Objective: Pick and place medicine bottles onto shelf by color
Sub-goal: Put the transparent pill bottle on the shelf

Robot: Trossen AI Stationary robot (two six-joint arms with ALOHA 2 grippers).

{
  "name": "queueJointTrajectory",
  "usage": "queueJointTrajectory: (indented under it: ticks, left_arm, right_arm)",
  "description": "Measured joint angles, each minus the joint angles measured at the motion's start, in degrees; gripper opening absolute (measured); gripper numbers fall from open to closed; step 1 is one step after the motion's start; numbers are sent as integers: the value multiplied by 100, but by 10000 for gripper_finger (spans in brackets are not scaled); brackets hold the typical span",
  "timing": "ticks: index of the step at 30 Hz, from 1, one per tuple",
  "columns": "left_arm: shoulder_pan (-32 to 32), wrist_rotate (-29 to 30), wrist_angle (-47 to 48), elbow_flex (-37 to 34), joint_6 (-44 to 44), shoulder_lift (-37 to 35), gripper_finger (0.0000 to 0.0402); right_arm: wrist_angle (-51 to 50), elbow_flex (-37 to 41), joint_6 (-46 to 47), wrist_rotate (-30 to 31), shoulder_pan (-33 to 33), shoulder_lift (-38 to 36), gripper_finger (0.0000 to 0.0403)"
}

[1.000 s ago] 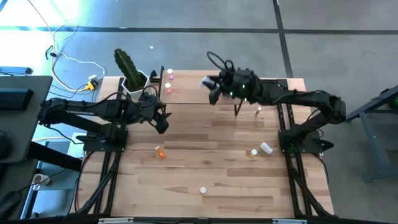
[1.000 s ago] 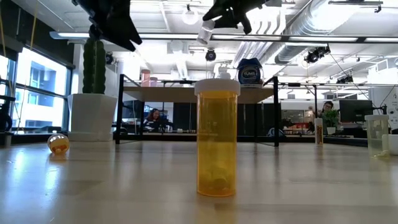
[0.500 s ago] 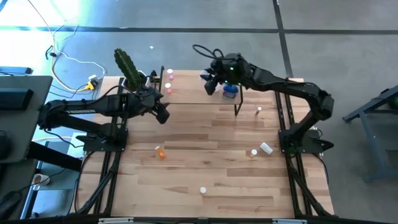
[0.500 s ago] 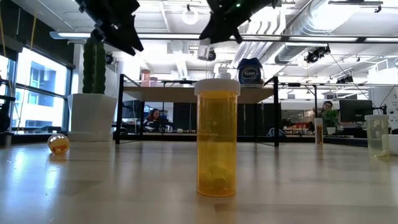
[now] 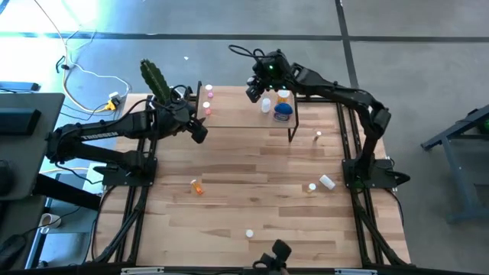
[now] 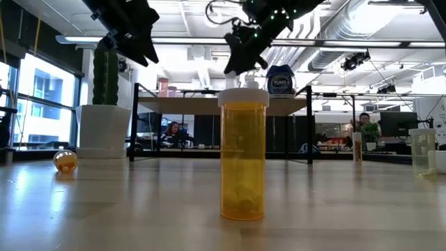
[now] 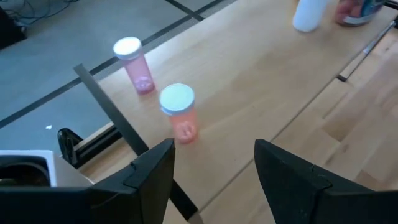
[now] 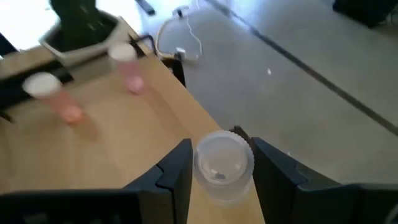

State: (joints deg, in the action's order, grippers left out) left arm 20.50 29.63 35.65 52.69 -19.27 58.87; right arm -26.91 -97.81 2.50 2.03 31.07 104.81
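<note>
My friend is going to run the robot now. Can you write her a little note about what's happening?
Right pincer: shut on a small clear white-capped bottle, over the low light-wood shelf.
Left pincer: open, empty, near the shelf's pink end.
Done: two pink bottles, a white bottle, an orange bottle and the squat blue bottle are on the shelf.
Left: set the clear one down, then collect the bottles scattered on the plank table, including the upright orange bottle.

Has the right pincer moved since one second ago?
Yes. In the high view the right pincer went from the shelf's front edge toward its back edge, and it now holds a clear bottle behind the blue bottle.
</note>
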Motion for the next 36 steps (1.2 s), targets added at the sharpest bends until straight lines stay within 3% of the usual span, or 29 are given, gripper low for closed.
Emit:
queueJointTrajectory:
  ticks: [13, 27, 36]
  left_arm:
    - [54, 63, 2, 0, 0, 0, 209]
    - [54, 58, 5, 0, -2, 0, 209]
    - [54, -276, 9, 0, -4, 0, 209]
  right_arm:
    - [-479, -49, 2, -531, 206, 149, 122]
    - [-915, -49, 22, -554, 188, 236, 123]
    - [-1037, -49, 201, -554, 189, 235, 170]
